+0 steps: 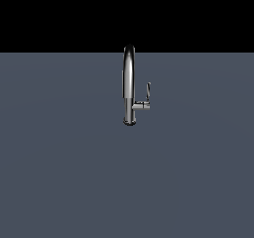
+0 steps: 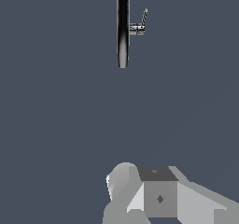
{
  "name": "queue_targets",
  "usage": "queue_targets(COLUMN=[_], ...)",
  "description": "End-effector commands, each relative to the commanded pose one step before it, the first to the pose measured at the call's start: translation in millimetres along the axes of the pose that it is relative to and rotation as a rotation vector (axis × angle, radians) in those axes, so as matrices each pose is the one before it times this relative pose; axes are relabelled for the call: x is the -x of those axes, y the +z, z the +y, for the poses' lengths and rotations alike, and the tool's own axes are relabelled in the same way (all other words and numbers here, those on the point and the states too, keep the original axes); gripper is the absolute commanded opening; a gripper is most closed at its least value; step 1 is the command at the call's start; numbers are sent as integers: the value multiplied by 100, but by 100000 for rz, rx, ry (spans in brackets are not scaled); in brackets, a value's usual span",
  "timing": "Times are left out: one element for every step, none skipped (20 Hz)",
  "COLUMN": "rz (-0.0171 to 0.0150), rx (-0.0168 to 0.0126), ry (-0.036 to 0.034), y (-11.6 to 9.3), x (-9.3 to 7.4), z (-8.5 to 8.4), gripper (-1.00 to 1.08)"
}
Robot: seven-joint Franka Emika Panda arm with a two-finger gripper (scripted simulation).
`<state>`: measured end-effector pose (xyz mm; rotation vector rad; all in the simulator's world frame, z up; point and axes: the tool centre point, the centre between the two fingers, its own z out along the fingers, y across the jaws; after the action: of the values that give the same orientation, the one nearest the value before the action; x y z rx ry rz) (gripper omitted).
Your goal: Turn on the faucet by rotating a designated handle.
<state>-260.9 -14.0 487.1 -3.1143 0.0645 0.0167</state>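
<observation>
In the exterior view the faucet [image 1: 129, 86] stands upright at upper centre of the frame on the grey bench [image 1: 64, 172], and its handle [image 1: 148, 91] points up on the exterior view's right of the stem. No end effector shows there. In the wrist view only grey arm housing [image 2: 158, 195] appears, well apart from the faucet [image 2: 123, 27] and handle [image 2: 144, 17]; whether the fingers are spread cannot be told. No writing is visible.
</observation>
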Motion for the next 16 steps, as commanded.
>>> queue_targets(rz=[0, 0, -118, -147, -212, -269, -329, -391, -450, -511, -573, -636, -699, -763, -829, -893], rx=[0, 0, -117, -147, -211, -269, -328, -391, -449, -510, -573, -636, -699, -763, -830, -893], ry=[0, 0, 123, 154, 221, 281, 343, 408, 470, 533, 599, 664, 731, 797, 866, 933], y=[0, -8, 11, 4, 7, 8, 10, 12, 13, 15, 17, 19, 21, 23, 25, 26], x=[0, 1, -56, -68, -99, -125, -153, -182, -209, -238, -267, -296, -326, -355, -386, -416], z=[1, -26, 16, -12, -12, -18, -22, -24, -30, -34, -38, -42, -45, -50, -52, -58], gripper=[-100, -100, -100, -100, -100, -100, -100, -100, -100, -100, -100, -100, -100, -100, -100, -100])
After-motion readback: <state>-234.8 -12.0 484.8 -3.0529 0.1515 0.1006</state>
